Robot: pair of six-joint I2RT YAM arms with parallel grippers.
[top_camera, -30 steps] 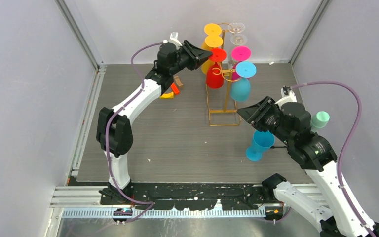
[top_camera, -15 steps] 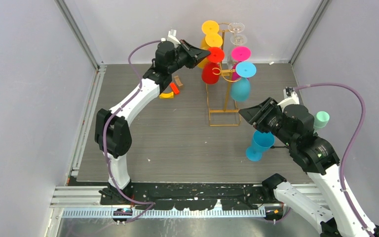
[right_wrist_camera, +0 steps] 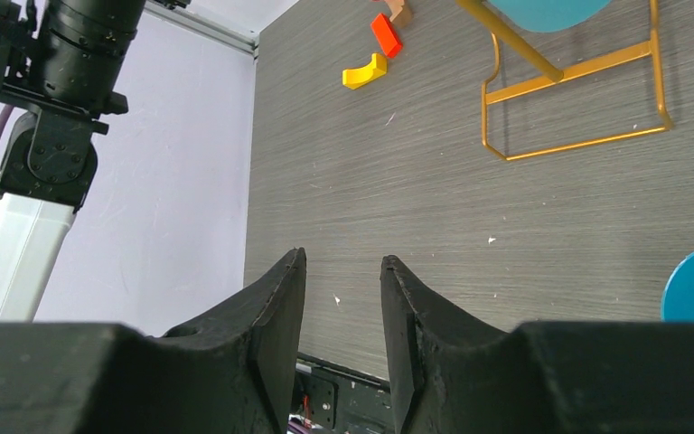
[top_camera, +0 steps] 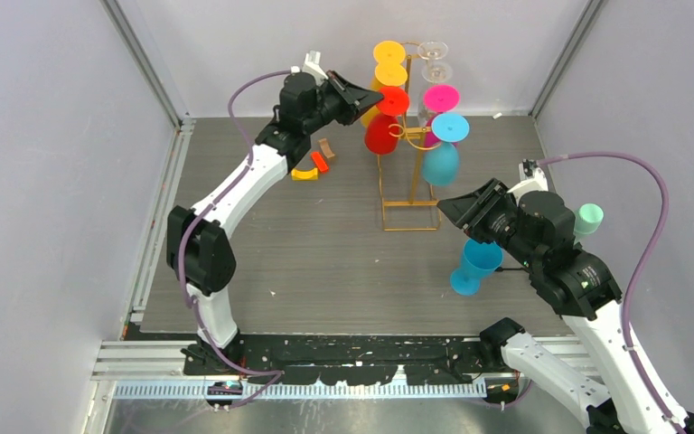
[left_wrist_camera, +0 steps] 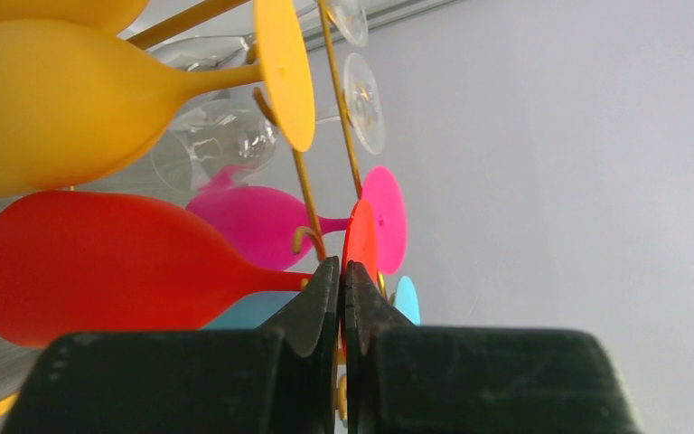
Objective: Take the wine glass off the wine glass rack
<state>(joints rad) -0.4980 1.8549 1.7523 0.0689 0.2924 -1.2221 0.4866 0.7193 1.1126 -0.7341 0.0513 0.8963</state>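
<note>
The gold wire wine glass rack (top_camera: 413, 176) stands at the back of the table, with yellow, clear, pink and light blue glasses hanging from its hooks. My left gripper (top_camera: 376, 94) is shut on the edge of the red wine glass's foot, beside the rack's upright. In the left wrist view the fingertips (left_wrist_camera: 325, 271) close on the red wine glass (left_wrist_camera: 117, 267) at its foot, with a gold hook just behind. My right gripper (top_camera: 449, 205) is open and empty, above the table to the right of the rack's base; it also shows in the right wrist view (right_wrist_camera: 342, 262).
A blue glass (top_camera: 473, 267) stands on the table under my right arm. A mint green glass (top_camera: 587, 218) is at the far right. Yellow (top_camera: 304, 173) and red (top_camera: 320, 162) blocks lie left of the rack. Grey walls close in three sides.
My left gripper has risen and pulled slightly left with the red glass, whose bowl has swung left away from the upright. The right arm shifted a little, then held still.
</note>
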